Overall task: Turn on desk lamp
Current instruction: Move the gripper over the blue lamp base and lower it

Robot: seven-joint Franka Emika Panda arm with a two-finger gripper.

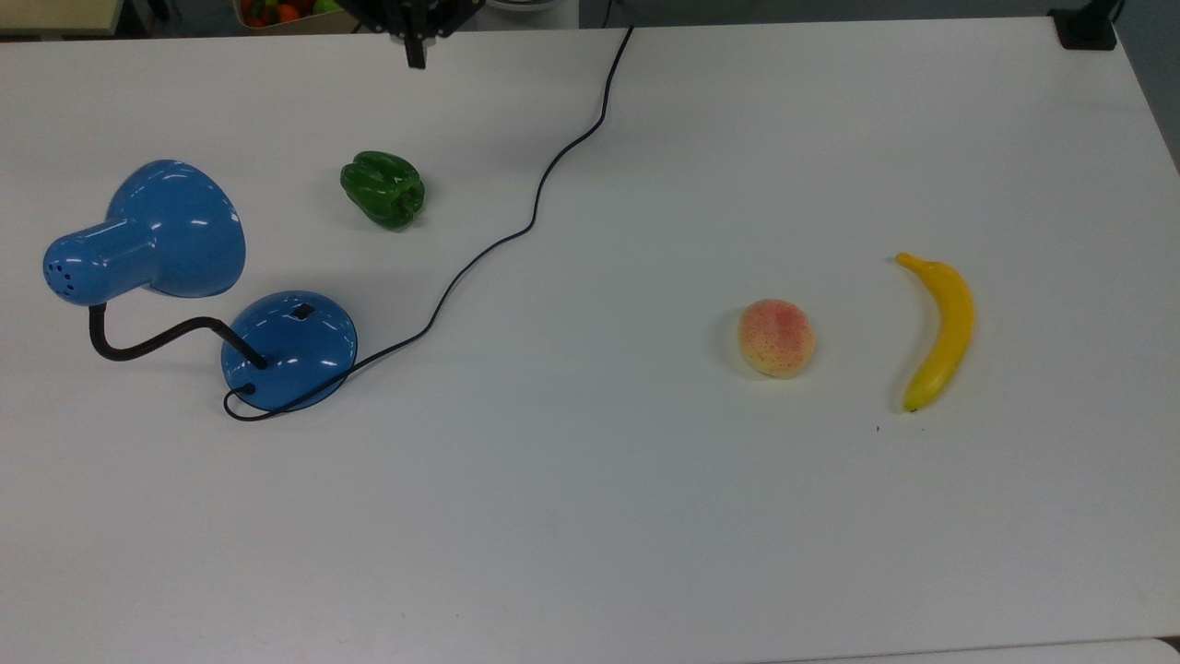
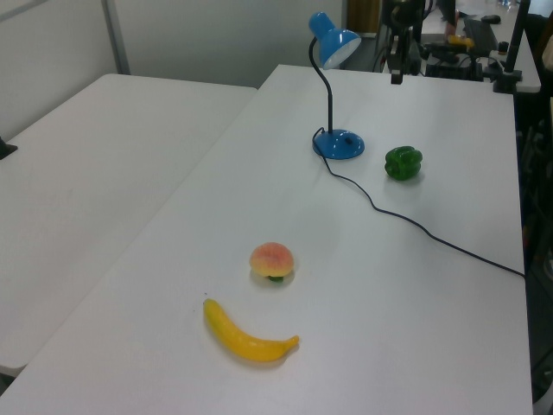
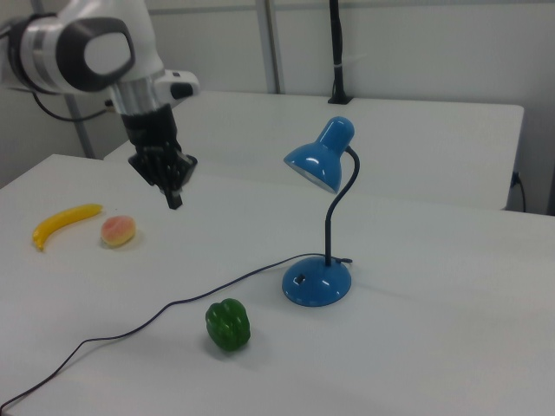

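Observation:
The desk lamp stands at the top view's left, with a glossy blue cone shade [image 1: 175, 231], a black gooseneck [image 1: 147, 343] and a round blue base [image 1: 290, 355]. A small black switch [image 1: 301, 312] sits on the base. The lamp also stands far back in the left view [image 2: 339, 144], and in the right view its base [image 3: 316, 283] is at centre. My gripper [image 1: 416, 57] hangs at the top view's upper edge, shut with nothing in it, well away from the lamp. It hovers above the table in the right view [image 3: 175, 202] and beyond the lamp in the left view [image 2: 396, 77].
A green pepper [image 1: 383, 190] lies between the gripper and the lamp base. The black cord [image 1: 535, 217] snakes from the base to the top view's upper edge. A peach [image 1: 776, 337] and a banana [image 1: 940, 330] lie at the top view's right.

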